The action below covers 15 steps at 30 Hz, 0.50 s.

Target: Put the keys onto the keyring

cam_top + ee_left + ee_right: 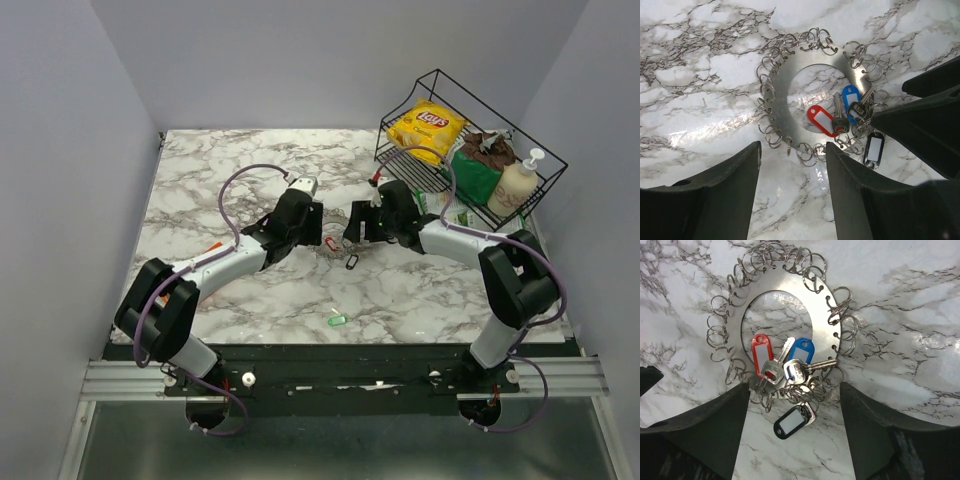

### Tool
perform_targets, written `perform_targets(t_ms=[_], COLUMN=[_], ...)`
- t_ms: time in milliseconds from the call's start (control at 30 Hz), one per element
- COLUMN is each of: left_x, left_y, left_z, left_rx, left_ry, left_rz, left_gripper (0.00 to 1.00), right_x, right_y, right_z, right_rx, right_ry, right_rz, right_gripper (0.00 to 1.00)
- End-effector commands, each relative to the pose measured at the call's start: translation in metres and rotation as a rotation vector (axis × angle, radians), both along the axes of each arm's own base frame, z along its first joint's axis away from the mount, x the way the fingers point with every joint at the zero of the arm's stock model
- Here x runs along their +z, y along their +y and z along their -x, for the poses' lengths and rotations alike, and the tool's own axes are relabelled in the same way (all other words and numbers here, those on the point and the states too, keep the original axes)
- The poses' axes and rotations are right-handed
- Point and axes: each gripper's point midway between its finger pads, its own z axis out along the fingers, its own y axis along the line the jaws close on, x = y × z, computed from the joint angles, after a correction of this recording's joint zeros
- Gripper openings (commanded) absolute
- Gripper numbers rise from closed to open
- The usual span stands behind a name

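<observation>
Nearest me, the two arms are bolted to the rail at the front edge, the left arm (210, 265) and the right arm (470, 245) both reaching in toward the middle of the marble table (200, 180). At the back right corner stands a black wire basket (440, 75) holding a yellow bag of chips (427, 125) and a soap bottle (515, 185), well apart from the work. The left gripper (792, 150) hangs over the near rim of the keyring (785, 85), jaws apart and gripping nothing. The right gripper (793, 387) faces it from the other side, also spread open and holding nothing; its dark fingers (920, 125) show at the edge of my left wrist view. The keyring lies flat on the marble between the two grippers: a silvery disc with a round hole and many small wire loops along its rim. The keys (790, 367) are bunched on the part of the ring nearest the right gripper: a red key (760, 355) and a blue key (802, 351) lie across the disc, with a metal key between them, and a black tag (791, 422) lies just off the rim between the right fingers. I cannot tell whether they are hooked to the loops. A green key (337, 319) lies alone on the marble, toward the front edge.
</observation>
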Motion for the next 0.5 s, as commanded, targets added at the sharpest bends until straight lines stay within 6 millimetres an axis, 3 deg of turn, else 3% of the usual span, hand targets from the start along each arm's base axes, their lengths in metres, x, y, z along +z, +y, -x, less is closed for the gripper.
perform_targets(t_ms=[0, 100, 233, 300, 467], left_x=[0.005, -0.001, -0.010, -0.015, -0.028], left_y=[-0.009, -0.015, -0.022, -0.027, -0.049], left_z=[0.010, 0.014, 0.019, 0.022, 0.035], left_rx=[-0.038, -0.055, -0.059, -0.068, -0.118], left_ry=[0.025, 0.053, 0.083, 0.098, 0.140], left_rz=[0.042, 0.070, 0.112, 0.127, 0.156], left_gripper=[0.61, 0.56, 0.45, 0.35, 0.05], right_x=[0.011, 0.025, 0.011, 0.006, -0.022], right_y=[0.015, 0.028, 0.041, 0.047, 0.050], right_z=[-0.007, -0.015, -0.020, -0.026, -0.035], right_rx=[0.059, 0.097, 0.153, 0.167, 0.182], right_ry=[-0.022, -0.049, 0.020, 0.038, 0.118], right_rz=[-0.036, -0.046, 0.008, 0.018, 0.095], right_gripper=[0.73, 0.59, 0.35, 0.19, 0.01])
